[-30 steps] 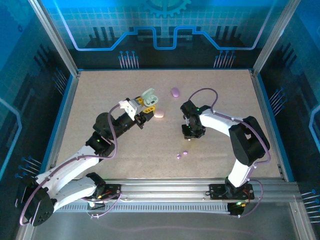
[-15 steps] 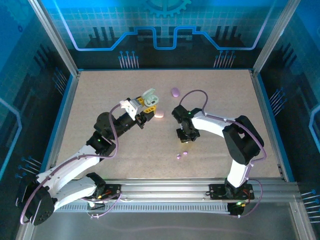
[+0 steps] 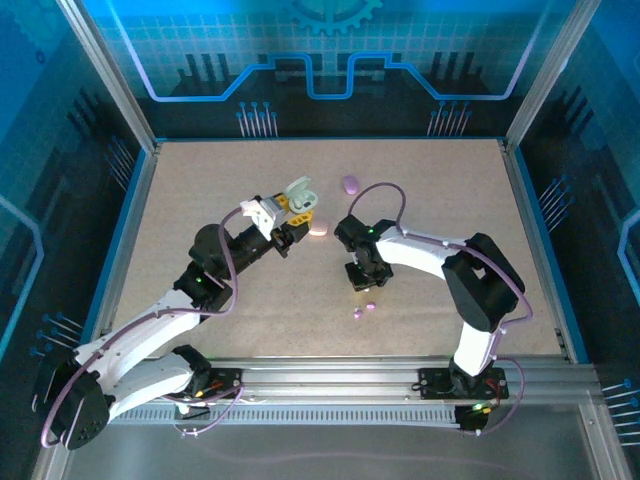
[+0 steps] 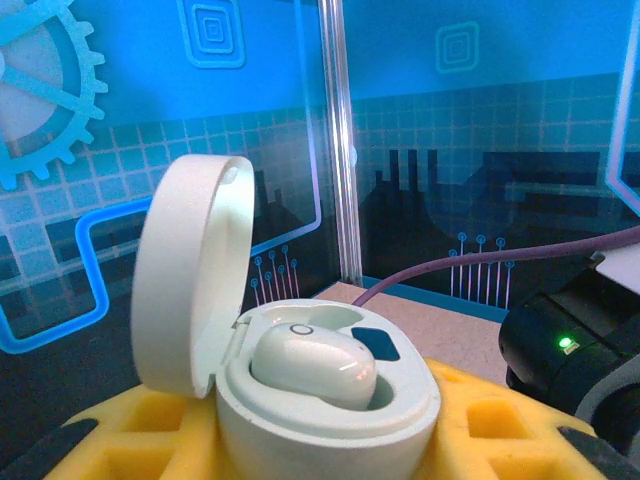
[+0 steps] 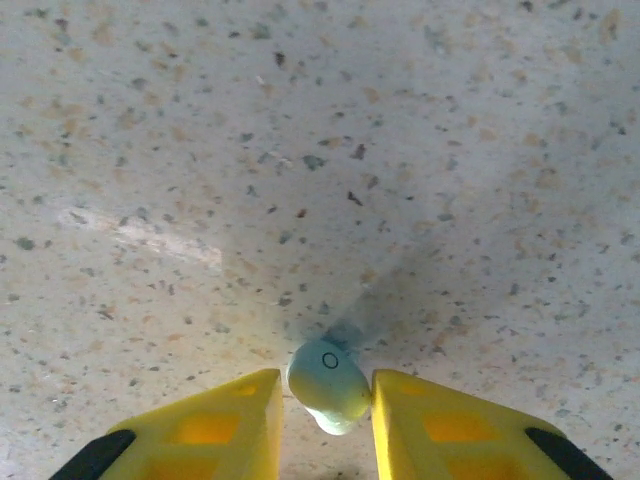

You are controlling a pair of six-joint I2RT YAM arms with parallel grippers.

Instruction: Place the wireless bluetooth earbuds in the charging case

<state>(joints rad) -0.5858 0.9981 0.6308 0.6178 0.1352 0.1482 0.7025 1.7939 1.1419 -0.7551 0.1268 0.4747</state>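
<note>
L gripper clamps the open mint charging case, with 1 seated earbud inside. R gripper jaws are narrow. A mint earbud sits between its fingertips over the table. Can't tell if I'm gripping it.

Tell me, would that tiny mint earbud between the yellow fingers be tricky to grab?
Probably. The mint earbud looks smooth and glossy, so it could slip from the fingers. Its rounded pebble shape would likely roll on the table if nudged. Being so small, it is probably very light.
</note>
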